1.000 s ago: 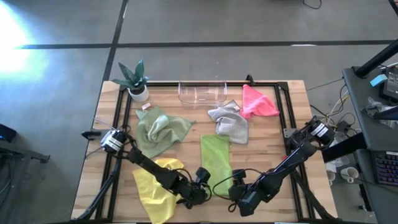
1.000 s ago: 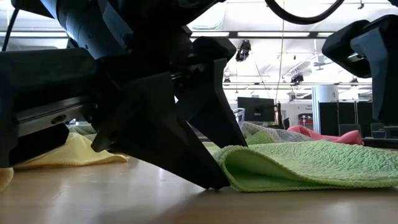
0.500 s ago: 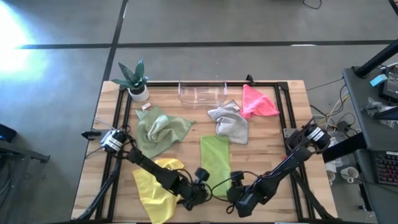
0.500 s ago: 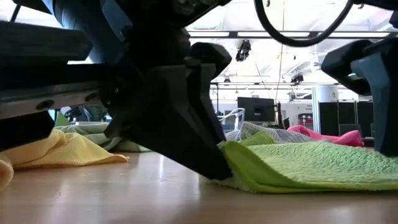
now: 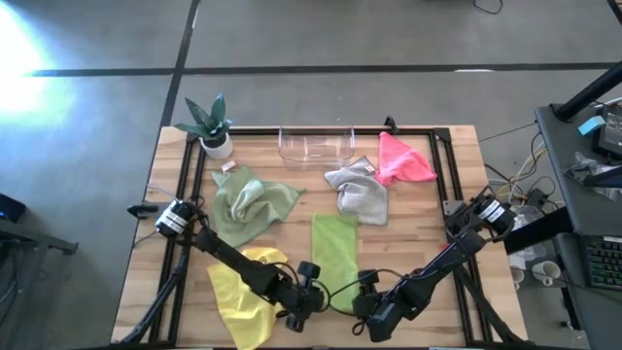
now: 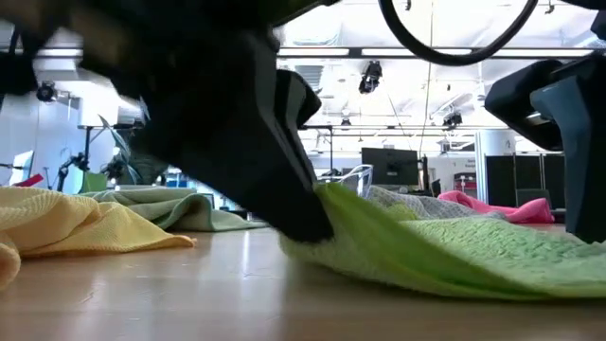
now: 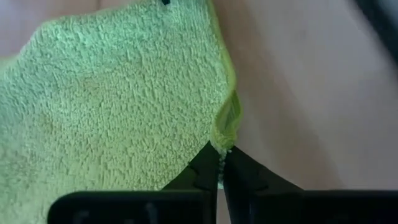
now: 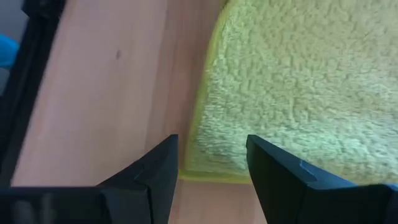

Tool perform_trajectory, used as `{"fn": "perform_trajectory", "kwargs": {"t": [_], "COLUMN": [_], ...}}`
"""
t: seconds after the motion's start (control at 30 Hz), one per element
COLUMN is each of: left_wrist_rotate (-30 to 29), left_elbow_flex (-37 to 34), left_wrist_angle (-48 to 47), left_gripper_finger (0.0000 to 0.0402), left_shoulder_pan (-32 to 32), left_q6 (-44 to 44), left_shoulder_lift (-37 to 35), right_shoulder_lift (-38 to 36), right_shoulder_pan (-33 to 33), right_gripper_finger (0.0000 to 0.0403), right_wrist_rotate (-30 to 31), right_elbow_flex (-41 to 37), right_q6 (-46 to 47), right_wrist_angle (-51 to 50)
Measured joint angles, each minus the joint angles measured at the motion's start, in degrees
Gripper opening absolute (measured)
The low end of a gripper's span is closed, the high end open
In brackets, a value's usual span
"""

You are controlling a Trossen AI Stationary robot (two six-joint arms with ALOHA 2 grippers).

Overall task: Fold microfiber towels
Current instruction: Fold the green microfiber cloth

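At lime green towel (image 7: 118, 99) edge, left hand (image 7: 219, 167)

No legible text or labels

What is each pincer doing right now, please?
Left pincer: shut on a corner of the lime green microfiber towel.
Right pincer: open, holding nothing, at the towel's other near corner.
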Motion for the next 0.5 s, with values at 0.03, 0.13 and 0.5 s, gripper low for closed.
{"fn": "perform_trajectory", "kwargs": {"t": [0.03,0.13,0.5], "left_wrist_rotate": [2.08,5.23,5.53], "left_elbow_flex": [0.0,-0.09,-0.26], "left_wrist_angle": [0.14,0.0,0.04], "left_gripper_finger": [0.0,0.0,0.0], "left_shoulder_pan": [0.3,0.87,1.88], "left_q6": [-1.82,-7.26,-18.1], "left_shoulder_lift": [-0.3,-1.0,-1.72], "right_shoulder_lift": [0.0,0.04,0.11], "right_shoulder_pan": [0.0,0.0,0.26], "right_gripper_finger": [0.018,0.018,0.018], "right_wrist_rotate": [-0.01,0.01,-0.03], "right_elbow_flex": [0.0,0.02,0.02], "right_q6": [-0.02,-0.04,-0.45], "right_wrist_angle": [0.39,1.21,5.56]}}
